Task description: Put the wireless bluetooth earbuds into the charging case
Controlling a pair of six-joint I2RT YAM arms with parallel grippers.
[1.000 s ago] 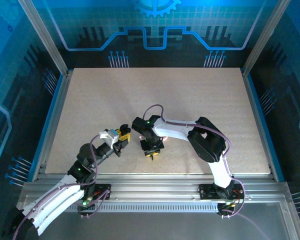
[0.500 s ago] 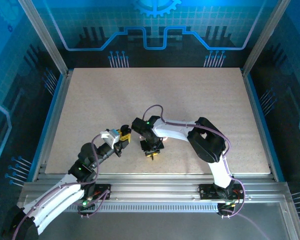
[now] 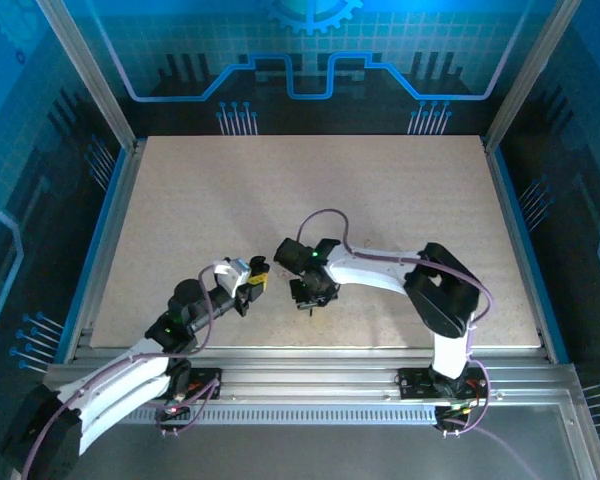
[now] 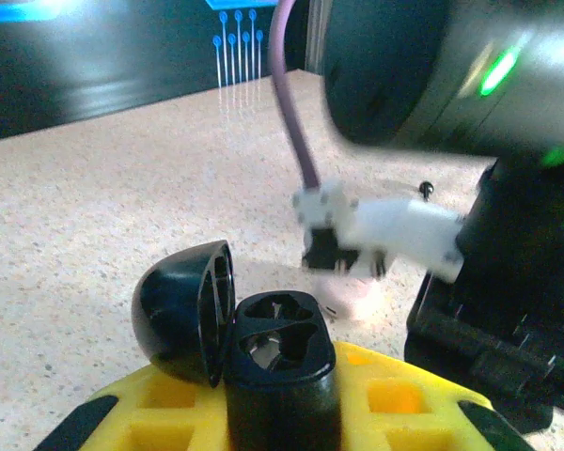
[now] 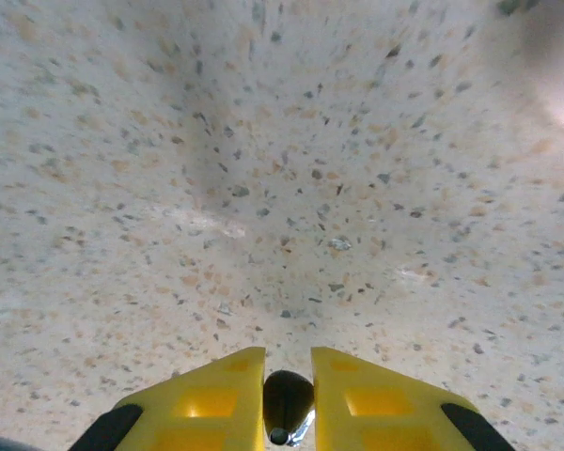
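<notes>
Grips the open charging case [image 4: 278,352] in the shut left pincer [image 4: 280,395] near the middle of the near edge of the bench [image 3: 380,200], pinches the black earbud [image 5: 288,402] in the closed right pincer [image 5: 288,371] just beside, and risks dropping or jamming it through a slanted entry.

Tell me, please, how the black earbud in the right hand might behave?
The black earbud looks rounded and glossy, so it may slip or twist in the right hand. Being tiny, it is probably very light and could roll if dropped on the table.
</notes>
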